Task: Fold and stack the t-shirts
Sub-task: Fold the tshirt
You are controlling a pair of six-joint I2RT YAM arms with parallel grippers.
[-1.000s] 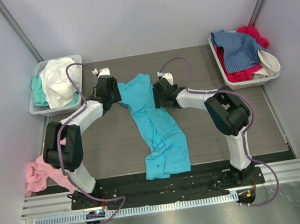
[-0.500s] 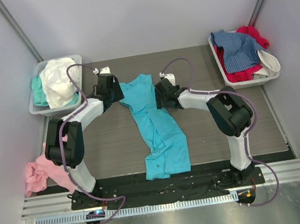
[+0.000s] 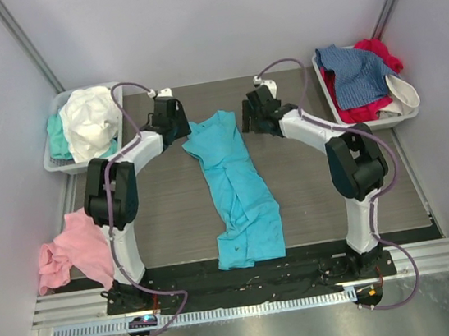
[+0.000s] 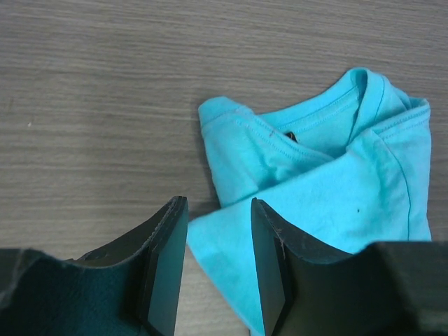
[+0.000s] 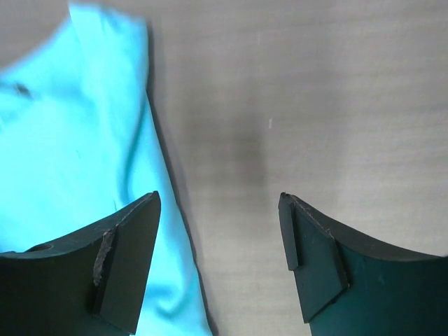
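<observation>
A bright turquoise t-shirt lies in a long narrow strip down the middle of the table, round neck at the far end. My left gripper is open at the shirt's far left corner. In the left wrist view a turquoise edge lies below and between the jaws, neck ahead. My right gripper is open just right of the shirt's far end. In the right wrist view it is over bare table, with the shirt's edge under the left finger.
A grey tray at the far left holds white and mint shirts. A tray at the far right holds denim-blue, red and white shirts. A pink shirt lies crumpled at the near left edge.
Both grippers have moved toward the far end of the table and a little to the right. The shirt's neck end now lies wider and flatter.
</observation>
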